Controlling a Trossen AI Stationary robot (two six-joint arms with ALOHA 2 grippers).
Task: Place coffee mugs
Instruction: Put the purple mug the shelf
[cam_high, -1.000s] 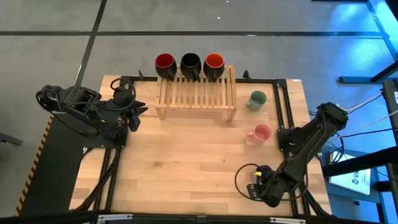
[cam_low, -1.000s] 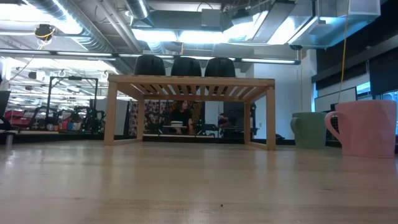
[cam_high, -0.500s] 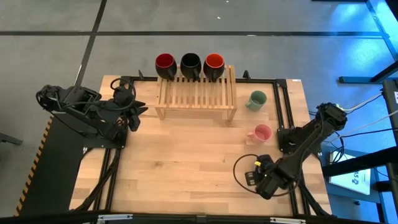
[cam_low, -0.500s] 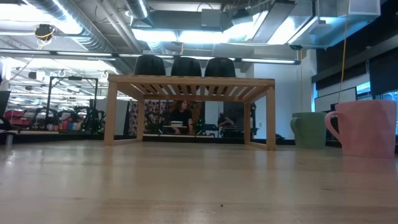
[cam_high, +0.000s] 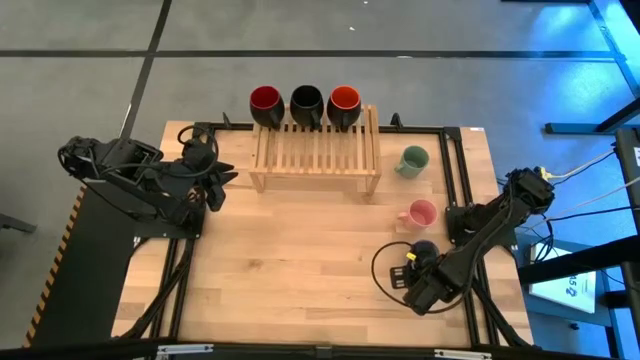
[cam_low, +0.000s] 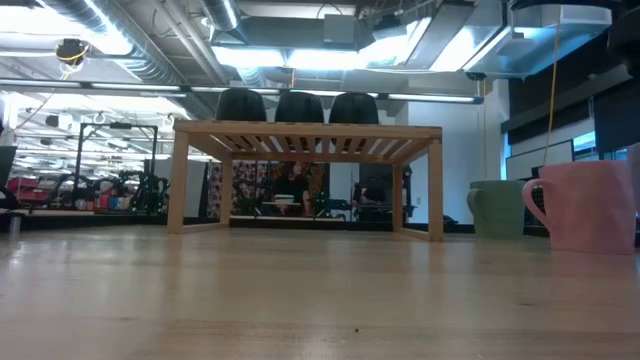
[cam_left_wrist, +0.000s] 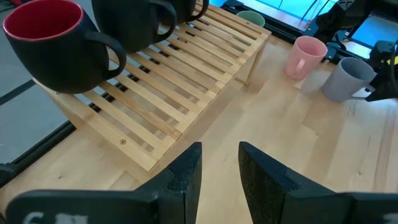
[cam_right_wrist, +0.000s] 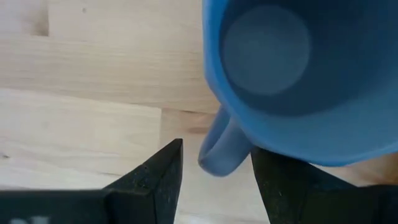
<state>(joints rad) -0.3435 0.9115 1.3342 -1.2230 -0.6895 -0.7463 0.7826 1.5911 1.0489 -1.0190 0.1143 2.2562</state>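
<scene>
The dark red mug, black mug and orange mug stand upright along the far edge of the wooden slatted rack. To the rack's right, the pale green mug and pink mug stand on the table. Nearer, the lavender mug also stands upright on the table. My right gripper hangs above it, pointing down and open, one finger on either side of the mug's handle without touching it. My left gripper waits open at the table's left, by the rack's left end.
The rack takes up the far middle of the table, with bare wood from its front to the near edge. A black frame rail runs along the right side, past the green mug. The low view shows the rack, green mug and pink mug.
My right gripper has moved from the near right edge toward the far edge and slightly left, and the lavender mug has moved along with it. The other mugs and my left arm have stayed where they were.
</scene>
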